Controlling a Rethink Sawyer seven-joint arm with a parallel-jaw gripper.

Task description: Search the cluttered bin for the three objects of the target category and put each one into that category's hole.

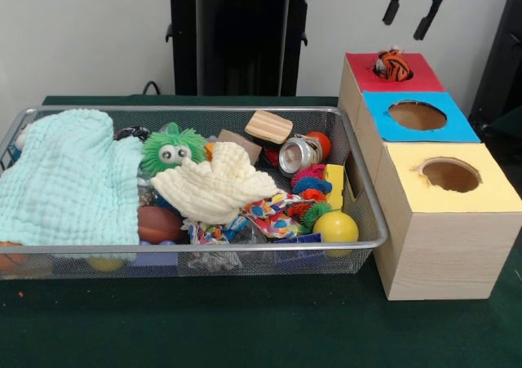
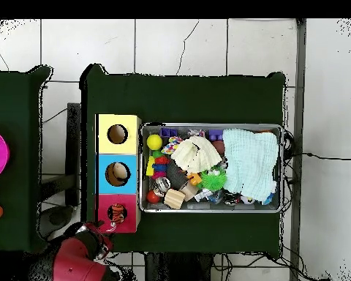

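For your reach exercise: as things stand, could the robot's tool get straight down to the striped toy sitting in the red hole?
Probably yes. The tool hangs open just above the red hole, and nothing lies between it and the striped toy poking out.

One camera looks slantwise down across the green table (image 1: 245, 327) toward the robot's pedestal (image 1: 241, 33), close to the wire bin (image 1: 359, 221). The other hangs high above, looking straight down, robot at the bottom. Both share the bin (image 2: 284, 168) and the row of boxes (image 1: 440, 246).
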